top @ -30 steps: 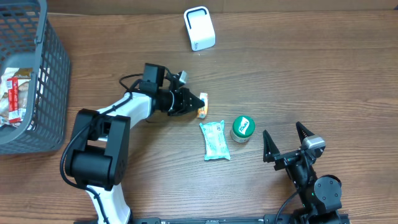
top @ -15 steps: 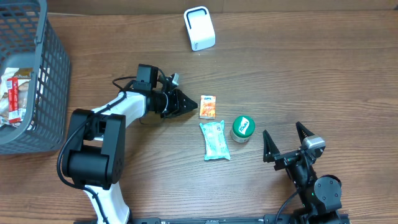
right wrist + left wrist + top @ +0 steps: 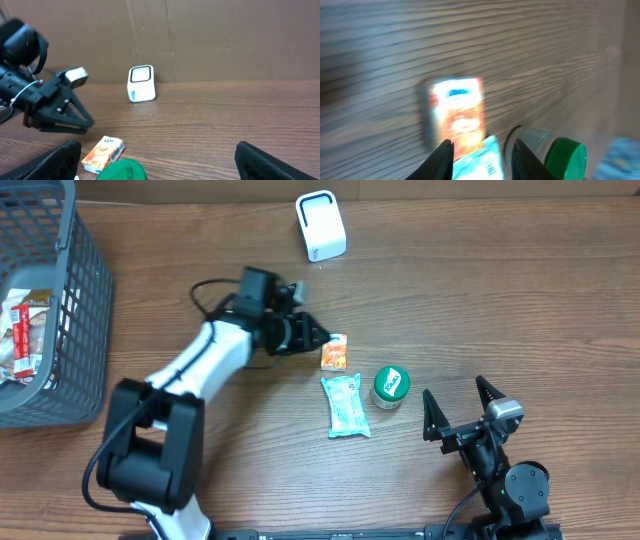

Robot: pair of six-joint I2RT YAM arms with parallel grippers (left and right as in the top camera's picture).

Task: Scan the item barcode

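Three items lie mid-tabletop [image 3: 500, 300]: a small orange box [image 3: 334, 352], a pale green pouch [image 3: 346, 405] and a green-lidded jar [image 3: 390, 386]. My left hand [image 3: 320, 338] is just beside the box, fingers slightly apart, holding nothing. The box's blue logo is too blurred to read. Barcode stripes show on the pouch. The lid's green script is too small. My right hand [image 3: 453, 390] gapes wide, empty. The white scanner [image 3: 320, 225] stands well apart.

Counter [image 3: 500, 300]: brown wood-grain surface. Recorded as lying directly on it:
- one grey mesh basket [image 3: 80, 310], set at the left edge
- one white scanner [image 3: 320, 225], placed at the far centre, well apart from the rest
- one small orange carton [image 3: 334, 352], laid flat near the middle
- one pale green pouch [image 3: 346, 406], just beside the carton on its near side
- one green-lidded tub [image 3: 390, 386], just right of the pouch
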